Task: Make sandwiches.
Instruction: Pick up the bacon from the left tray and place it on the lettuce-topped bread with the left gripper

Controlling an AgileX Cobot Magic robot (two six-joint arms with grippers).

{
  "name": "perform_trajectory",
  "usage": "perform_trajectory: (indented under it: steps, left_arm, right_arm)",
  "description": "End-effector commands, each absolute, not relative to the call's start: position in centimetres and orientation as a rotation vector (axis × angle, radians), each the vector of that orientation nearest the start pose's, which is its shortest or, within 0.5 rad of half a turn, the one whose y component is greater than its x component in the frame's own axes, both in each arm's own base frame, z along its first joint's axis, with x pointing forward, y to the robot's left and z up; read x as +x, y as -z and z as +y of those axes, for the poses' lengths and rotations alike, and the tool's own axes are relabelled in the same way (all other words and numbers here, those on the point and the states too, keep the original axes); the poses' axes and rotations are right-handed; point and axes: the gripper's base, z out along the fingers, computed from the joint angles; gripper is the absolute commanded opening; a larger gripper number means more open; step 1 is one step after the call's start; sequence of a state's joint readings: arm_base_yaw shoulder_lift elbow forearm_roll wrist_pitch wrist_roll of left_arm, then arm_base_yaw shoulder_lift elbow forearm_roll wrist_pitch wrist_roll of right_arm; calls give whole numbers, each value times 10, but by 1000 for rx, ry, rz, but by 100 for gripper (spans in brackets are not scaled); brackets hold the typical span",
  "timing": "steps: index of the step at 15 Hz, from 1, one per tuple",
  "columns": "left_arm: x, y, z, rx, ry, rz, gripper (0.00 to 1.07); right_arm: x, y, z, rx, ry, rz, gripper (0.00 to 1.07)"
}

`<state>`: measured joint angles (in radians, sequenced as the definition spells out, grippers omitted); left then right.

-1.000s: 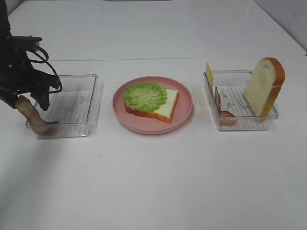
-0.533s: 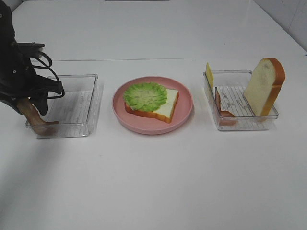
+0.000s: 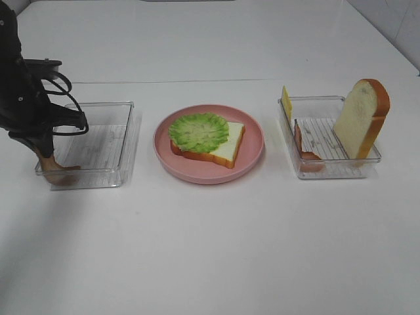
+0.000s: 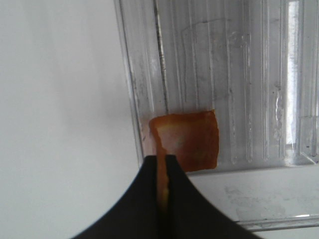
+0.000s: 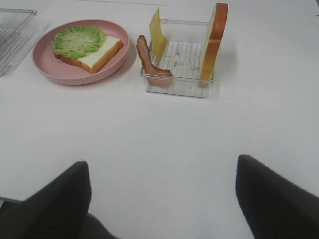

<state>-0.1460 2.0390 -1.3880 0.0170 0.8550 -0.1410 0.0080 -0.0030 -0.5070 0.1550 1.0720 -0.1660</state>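
Observation:
My left gripper (image 3: 41,149) is shut on the top end of a reddish-brown bacon strip (image 3: 60,172), whose lower end rests in the front left corner of the left clear tray (image 3: 118,131). In the left wrist view the black fingers (image 4: 144,199) pinch the strip, and its end (image 4: 192,142) lies flat in the tray corner. On the pink plate (image 3: 252,154) lies a bread slice (image 3: 231,147) with a green lettuce leaf (image 3: 199,131) on top. My right gripper (image 5: 162,164) is open and empty above bare table, out of the exterior view.
The right clear tray (image 3: 335,172) holds a yellow cheese slice (image 3: 286,103), a second bacon strip (image 3: 303,151) and an upright bread slice (image 3: 361,118); these also show in the right wrist view (image 5: 177,55). The white table spreads in front of the plate.
My left gripper has shifted slightly right and down over the tray corner, still holding the bacon; less of the strip shows below the fingers. Nothing else moved.

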Motion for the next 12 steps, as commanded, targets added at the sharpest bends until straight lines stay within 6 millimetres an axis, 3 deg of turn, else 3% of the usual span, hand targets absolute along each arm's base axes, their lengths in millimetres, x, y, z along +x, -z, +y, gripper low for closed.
perform_trajectory:
  steps: [1, 6, 9, 12]
  left_arm:
    - [395, -152, -57, 22, 17, 2988, 0]
    - [405, -180, -67, 31, 168, 2905, 0]
    - [419, -212, -88, 132, 470, 2783, 0]
    - [426, -231, -104, 158, 681, 2661, 0]
  right_arm:
    - [-9, -279, 13, -177, -88, 2009, 77]
    - [-9, -279, 13, -177, -88, 2009, 77]
    - [-9, -279, 13, -177, -88, 2009, 77]
    - [-9, -279, 13, -177, -88, 2009, 77]
